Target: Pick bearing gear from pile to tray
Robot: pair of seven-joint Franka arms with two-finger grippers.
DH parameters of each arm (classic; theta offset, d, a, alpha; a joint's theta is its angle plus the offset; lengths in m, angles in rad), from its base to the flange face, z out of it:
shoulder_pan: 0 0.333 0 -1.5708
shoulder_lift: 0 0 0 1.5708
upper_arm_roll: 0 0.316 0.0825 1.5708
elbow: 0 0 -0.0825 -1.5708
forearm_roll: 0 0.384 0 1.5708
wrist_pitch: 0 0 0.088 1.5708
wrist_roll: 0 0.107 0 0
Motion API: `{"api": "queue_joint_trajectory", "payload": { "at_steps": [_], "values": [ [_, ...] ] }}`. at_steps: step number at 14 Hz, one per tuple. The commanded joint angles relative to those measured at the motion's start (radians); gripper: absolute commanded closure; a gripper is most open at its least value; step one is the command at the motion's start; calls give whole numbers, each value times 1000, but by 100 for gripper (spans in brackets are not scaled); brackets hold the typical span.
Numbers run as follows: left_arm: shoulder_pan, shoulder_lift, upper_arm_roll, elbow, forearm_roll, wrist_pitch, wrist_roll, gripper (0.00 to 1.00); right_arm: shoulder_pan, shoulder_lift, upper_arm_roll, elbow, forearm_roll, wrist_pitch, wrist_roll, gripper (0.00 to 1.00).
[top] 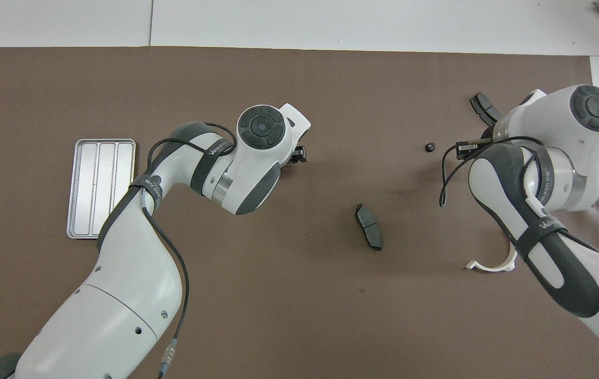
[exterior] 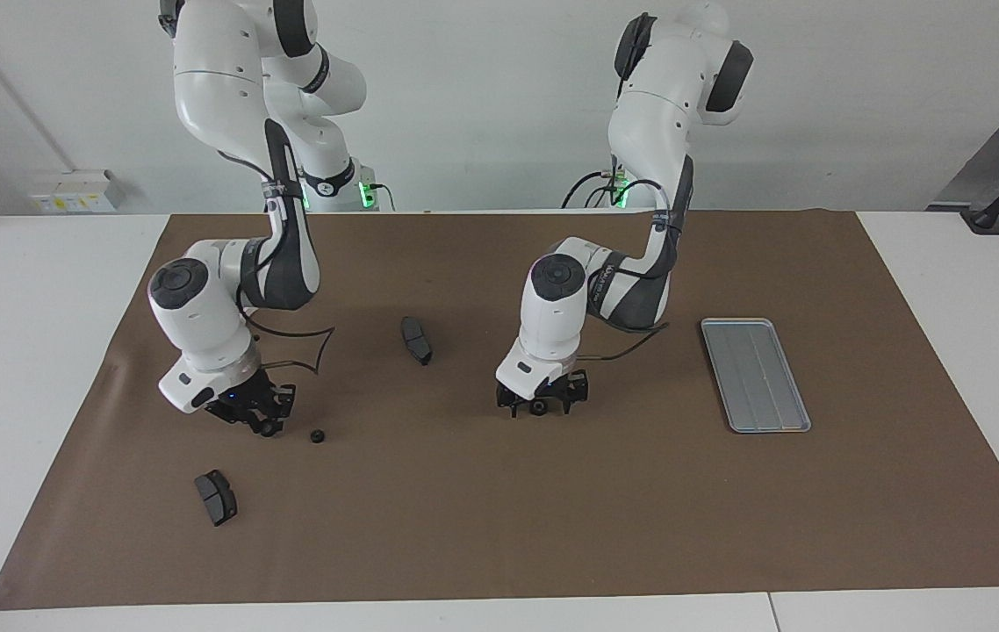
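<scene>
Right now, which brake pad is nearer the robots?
The brake pad between the two arms; the other pad lies farther from the robots, toward the right arm's end.

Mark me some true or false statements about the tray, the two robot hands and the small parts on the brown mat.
1. The tray has nothing in it. True.
2. The left hand hangs over the tray. False: it is low over the middle of the mat, open, with its fingers on either side of a middle gear.
3. The right hand grips a held gear just above the mat. True.
4. A loose gear lies on the mat beside the right hand. True.
5. The two brake pads are stacked together. False: they lie apart, one brake pad near the middle of the mat, the other brake pad farther from the robots, toward the right arm's end.
</scene>
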Motion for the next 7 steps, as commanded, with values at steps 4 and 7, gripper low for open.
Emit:
{"api": "queue_joint_trajectory", "payload": {
  "at_steps": [4, 7],
  "values": [
    [-15, -7, 4, -6, 13, -44, 0, 8, -3, -9, 9, -16, 14, -2, 22, 100],
    [-14, -7, 1, -4, 8, -44, 0, 25, -3, -9, 9, -18, 14, -1, 21, 100]
  ]
}}
